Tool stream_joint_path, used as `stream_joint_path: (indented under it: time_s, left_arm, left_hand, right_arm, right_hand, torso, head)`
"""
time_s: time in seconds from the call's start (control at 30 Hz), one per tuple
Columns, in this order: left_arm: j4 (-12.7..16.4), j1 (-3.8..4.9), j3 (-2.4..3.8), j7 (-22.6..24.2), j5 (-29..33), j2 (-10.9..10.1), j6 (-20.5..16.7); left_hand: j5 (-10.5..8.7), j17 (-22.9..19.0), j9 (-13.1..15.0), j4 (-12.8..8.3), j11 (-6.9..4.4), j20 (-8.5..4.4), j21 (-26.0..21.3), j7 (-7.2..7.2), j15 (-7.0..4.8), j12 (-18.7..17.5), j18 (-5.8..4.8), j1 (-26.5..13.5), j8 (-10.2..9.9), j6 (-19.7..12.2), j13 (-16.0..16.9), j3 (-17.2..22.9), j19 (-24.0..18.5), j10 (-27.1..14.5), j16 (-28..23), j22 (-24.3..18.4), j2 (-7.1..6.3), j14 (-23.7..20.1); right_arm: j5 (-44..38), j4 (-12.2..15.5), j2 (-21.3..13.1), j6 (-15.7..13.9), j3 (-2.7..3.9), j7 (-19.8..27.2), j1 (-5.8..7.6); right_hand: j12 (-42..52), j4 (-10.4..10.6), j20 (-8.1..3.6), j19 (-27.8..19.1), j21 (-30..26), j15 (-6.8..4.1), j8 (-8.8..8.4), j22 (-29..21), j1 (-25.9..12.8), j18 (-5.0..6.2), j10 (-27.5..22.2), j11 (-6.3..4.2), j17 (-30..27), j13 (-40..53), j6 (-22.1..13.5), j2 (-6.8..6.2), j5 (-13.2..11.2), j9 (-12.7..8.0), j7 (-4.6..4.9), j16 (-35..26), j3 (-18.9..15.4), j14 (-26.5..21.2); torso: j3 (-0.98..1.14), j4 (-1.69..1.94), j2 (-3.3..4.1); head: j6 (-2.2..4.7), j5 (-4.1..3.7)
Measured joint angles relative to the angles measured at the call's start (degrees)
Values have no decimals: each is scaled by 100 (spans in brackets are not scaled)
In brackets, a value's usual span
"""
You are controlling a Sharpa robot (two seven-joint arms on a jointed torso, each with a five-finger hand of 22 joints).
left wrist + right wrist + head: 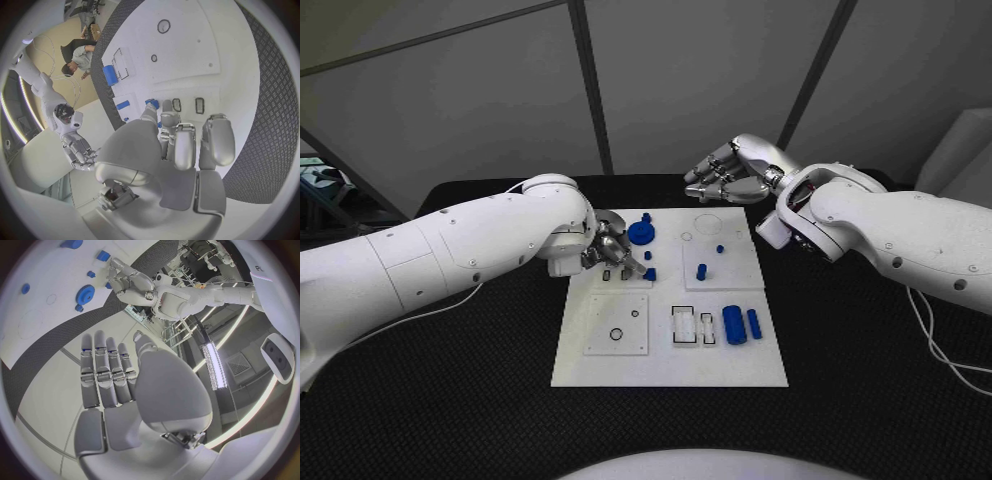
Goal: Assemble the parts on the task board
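The white task board [669, 355] lies in the middle of the black table. My left hand [610, 255] is low over the board's left side, its thumb and a finger near a small blue peg [649, 272] [152, 103] while the other fingers [215, 137] stretch out over the board. A blue gear [642, 232] [85, 291] stands just beyond that hand. My right hand [730, 170] [115, 385] hovers above the board's far edge, fingers straight and together, holding nothing.
Two short blue pegs [701, 270] stand at the board's centre. Two blue cylinders [734, 325] lie near its right edge beside white slots [684, 325]. A plate with black rings [617, 325] [164, 26] sits at the near left. Black table [444, 400] surrounds the board.
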Motion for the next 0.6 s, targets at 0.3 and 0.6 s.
stream_joint_path:
  time_s: [0.3, 0.6]
  left_arm:
    - [347, -1, 0, 0, 15, -360, -144]
    - [883, -8, 2, 38, 306, -962, -553]
  left_hand:
    - [0, 0, 7, 32, 4, 0, -24, 41, 0, -47, 0, -2, -6, -123, -105, 32, 0, -4, 0, -73, -2, 0]
    - [0, 0, -79, 79, 151, 75, -870, 188, 66, -1002, 252, -45, -234, -389, -1163, 129, -653, -832, -486, -1095, -47, -19]
  right_arm:
    - [-364, 18, 7, 14, -8, -123, -5]
    - [-1581, 297, -1, 8, -155, -492, -65]
  right_hand:
    - [137, -105, -138, 370, 52, -184, 38, 10, 136, 0, 303, -153, 23, 29, 103, -9, -16, 16, -103, 168, 60, 392]
    - [284, -102, -314, 727, 271, -349, 38, 144, 96, 0, 493, -264, 254, 163, 187, -117, -99, 15, -187, 552, -75, 816]
  torso:
    - [-4, -1, 0]
    - [-4, 0, -1]
  head:
    - [28, -1]
    - [56, 4]
